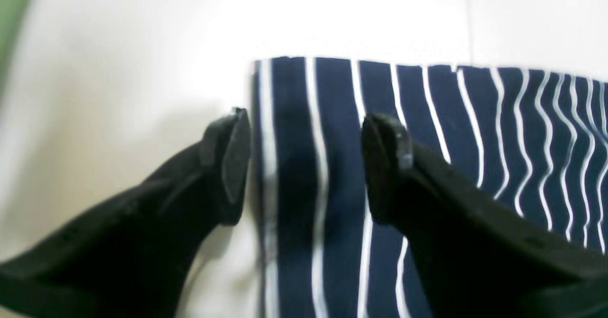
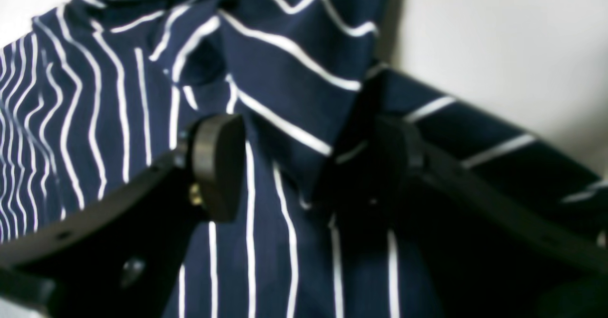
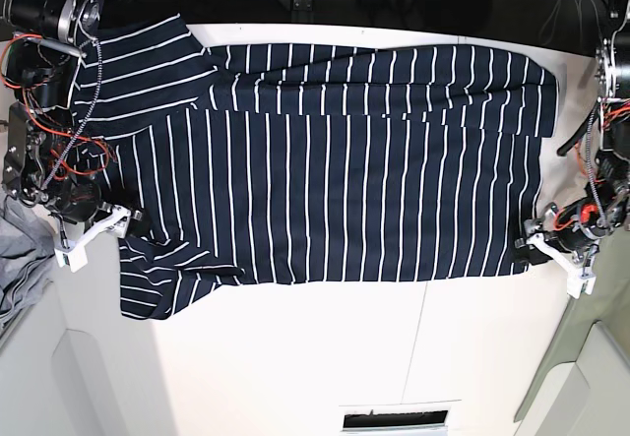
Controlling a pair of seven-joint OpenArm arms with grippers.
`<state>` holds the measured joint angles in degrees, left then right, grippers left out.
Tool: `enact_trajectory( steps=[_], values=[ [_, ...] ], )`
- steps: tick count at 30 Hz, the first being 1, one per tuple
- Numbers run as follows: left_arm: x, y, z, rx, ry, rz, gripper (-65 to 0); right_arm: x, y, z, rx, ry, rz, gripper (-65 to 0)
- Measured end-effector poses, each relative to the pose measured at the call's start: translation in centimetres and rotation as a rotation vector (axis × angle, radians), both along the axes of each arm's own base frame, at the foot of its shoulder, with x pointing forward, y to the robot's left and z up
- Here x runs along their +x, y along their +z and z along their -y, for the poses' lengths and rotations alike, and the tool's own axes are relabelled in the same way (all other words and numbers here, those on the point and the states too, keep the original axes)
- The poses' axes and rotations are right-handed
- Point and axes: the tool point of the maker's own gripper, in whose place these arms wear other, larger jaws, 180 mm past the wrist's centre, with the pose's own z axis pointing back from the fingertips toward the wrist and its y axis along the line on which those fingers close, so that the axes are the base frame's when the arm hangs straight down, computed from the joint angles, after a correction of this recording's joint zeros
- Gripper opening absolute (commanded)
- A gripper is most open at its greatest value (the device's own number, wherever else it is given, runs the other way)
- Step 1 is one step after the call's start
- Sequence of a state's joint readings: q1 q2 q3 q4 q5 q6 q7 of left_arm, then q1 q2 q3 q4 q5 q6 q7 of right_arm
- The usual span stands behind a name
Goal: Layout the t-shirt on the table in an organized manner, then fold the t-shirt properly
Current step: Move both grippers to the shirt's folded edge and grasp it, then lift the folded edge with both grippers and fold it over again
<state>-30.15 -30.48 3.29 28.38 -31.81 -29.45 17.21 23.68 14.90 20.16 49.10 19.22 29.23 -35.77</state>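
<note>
T-shirt (image 3: 325,190) spread flat across upper worktop (image 3: 325,357), far side folded over. Left gripper (image 1: 304,166) jaws wide apart, straddling hem corner, holding nothing. Right gripper (image 2: 308,166) jaws wide over rumpled sleeve, gripping nothing. Best closed low, pinching both layers evenly.

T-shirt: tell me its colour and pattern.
The t-shirt is dark navy with thin white stripes, clearest in the base view.
</note>
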Motion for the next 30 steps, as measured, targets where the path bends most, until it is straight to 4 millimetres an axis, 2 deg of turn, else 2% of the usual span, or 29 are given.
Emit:
enact_trajectory(
  steps=[2, 4, 6, 8, 10, 14, 18, 22, 24, 27, 30],
  values=[
    [-0.2, -1.6, 0.1, 0.025, 0.046, -0.037, -26.1, 0.0, 0.0, 0.0, -0.001, -0.001, -0.001, -24.6],
    [-0.2, -2.0, 0.5, 0.022, 0.054, -0.027, -27.9, 0.0, 0.0, 0.0, -0.003, 0.0, -0.002, -24.7],
    [-0.1, -2.2, 0.8, 0.032, 0.042, -0.033, -38.0, 0.0, 0.0, 0.0, -0.002, -0.001, -0.002, -24.8],
    [-0.1, -2.3, 1.3, 0.029, 0.034, -0.035, -52.9, 0.0, 0.0, 0.0, -0.002, -0.001, 0.0, -25.8],
    [0.0, -2.4, 1.5, 0.025, 0.032, -0.035, -64.5, 0.1, 0.1, 0.1, -0.003, -0.001, 0.002, -35.7],
    [0.2, -1.1, 2.6, 0.001, -0.076, -0.026, -65.0, 0.8, 0.7, 0.1, -0.004, -0.001, 0.018, -65.0],
    [0.9, 2.2, 3.7, -0.078, -0.19, 0.016, -65.0, 1.9, 1.9, 0.0, -0.006, 0.011, 0.048, -65.0],
    [1.1, 5.1, 2.1, -0.094, -0.195, 0.017, -65.0, 1.2, 2.8, -0.1, -0.04, 0.069, 0.004, -65.0],
    [0.7, 6.4, 1.3, -0.124, -0.192, 0.005, -65.0, 1.2, 4.2, 0.0, -0.035, 0.089, 0.009, -65.0],
    [-0.6, 7.2, 0.7, -0.164, -0.207, -0.045, -65.0, 0.9, 6.5, 1.0, -0.024, 0.098, 0.062, -65.0],
    [-2.4, 7.1, 0.9, -0.203, -0.234, -0.098, -65.0, -0.9, 6.6, 3.3, -0.043, 0.089, 0.049, -65.0]
  ],
)
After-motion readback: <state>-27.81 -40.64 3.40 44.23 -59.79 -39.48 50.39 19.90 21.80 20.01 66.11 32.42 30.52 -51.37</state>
